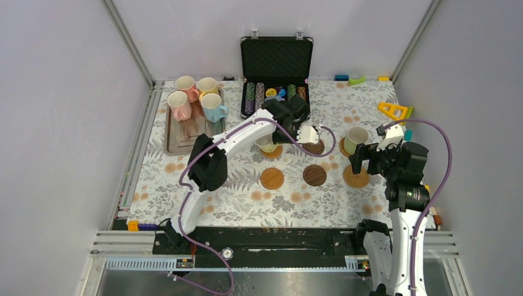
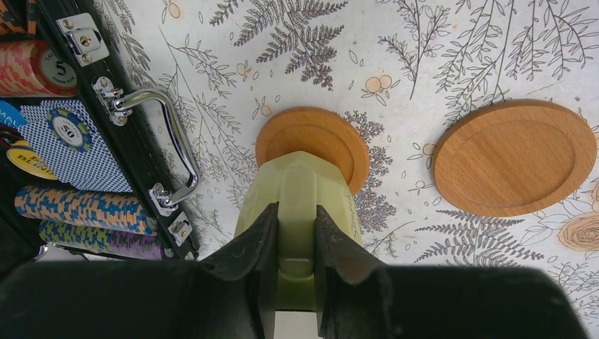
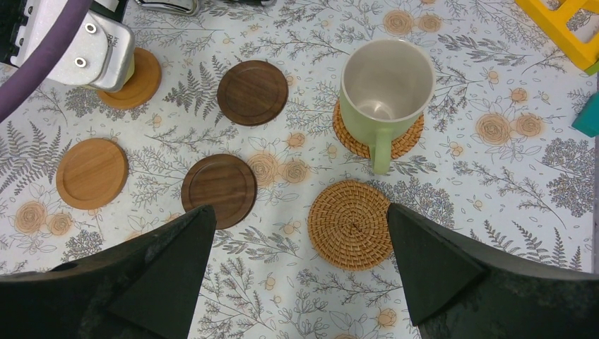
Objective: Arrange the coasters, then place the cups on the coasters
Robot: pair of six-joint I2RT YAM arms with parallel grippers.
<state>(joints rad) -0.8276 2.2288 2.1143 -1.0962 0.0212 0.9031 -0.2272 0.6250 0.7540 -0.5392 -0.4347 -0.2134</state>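
Note:
My left gripper (image 2: 297, 212) is shut on the handle of a pale green cup (image 2: 300, 187). The cup stands over a tan coaster (image 2: 313, 139) near the poker chip case; whether it rests on it I cannot tell. From above, the left gripper (image 1: 275, 137) reaches the same cup (image 1: 266, 145). A second green cup (image 3: 387, 85) sits on a woven coaster (image 3: 353, 141). My right gripper (image 3: 300, 215) is open above a bare woven coaster (image 3: 351, 224). Two dark brown coasters (image 3: 252, 92) (image 3: 219, 189) and a tan coaster (image 3: 92, 173) lie bare.
A metal tray (image 1: 185, 132) at the back left carries two pink cups (image 1: 185, 84) (image 1: 179, 105), a yellow one (image 1: 208, 86) and a light blue one (image 1: 214, 106). The open black chip case (image 1: 275, 58) stands at the back. A yellow frame (image 1: 393, 111) lies far right.

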